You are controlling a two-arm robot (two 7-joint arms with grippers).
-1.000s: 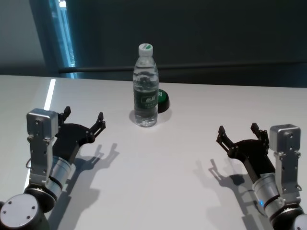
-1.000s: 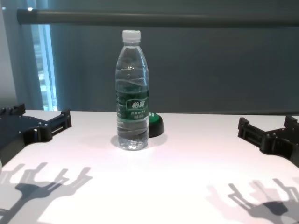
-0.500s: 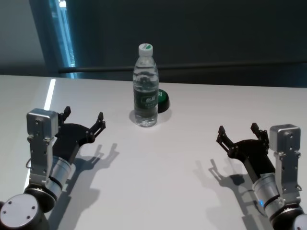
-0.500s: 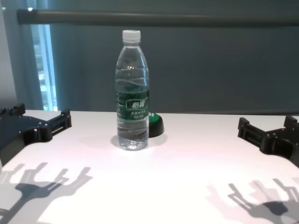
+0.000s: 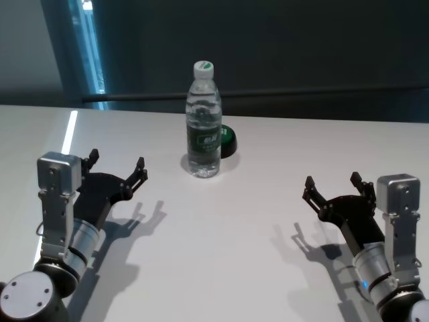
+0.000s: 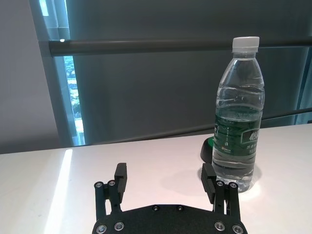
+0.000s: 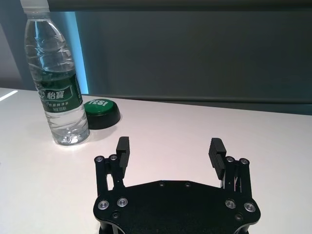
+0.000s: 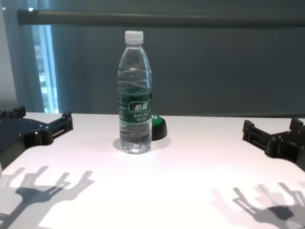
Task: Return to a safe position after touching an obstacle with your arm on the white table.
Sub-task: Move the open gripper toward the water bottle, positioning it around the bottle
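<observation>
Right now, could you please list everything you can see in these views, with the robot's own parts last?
Clear plastic water bottle with white screw cap and dark green label band: one, upright, middle of the table toward its far side.
Low black round puck with green top: one, just behind the bottle, to its right.
Broad white table: one, under everything.
Dark horizontal rail: one, beyond the table.
Left gripper: one, black, open, low over the table's left side.
Right gripper: one, black, open, low over the right side.

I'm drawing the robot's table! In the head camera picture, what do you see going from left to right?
Left gripper, open → water bottle → round green-topped puck just behind it → right gripper, open.
</observation>
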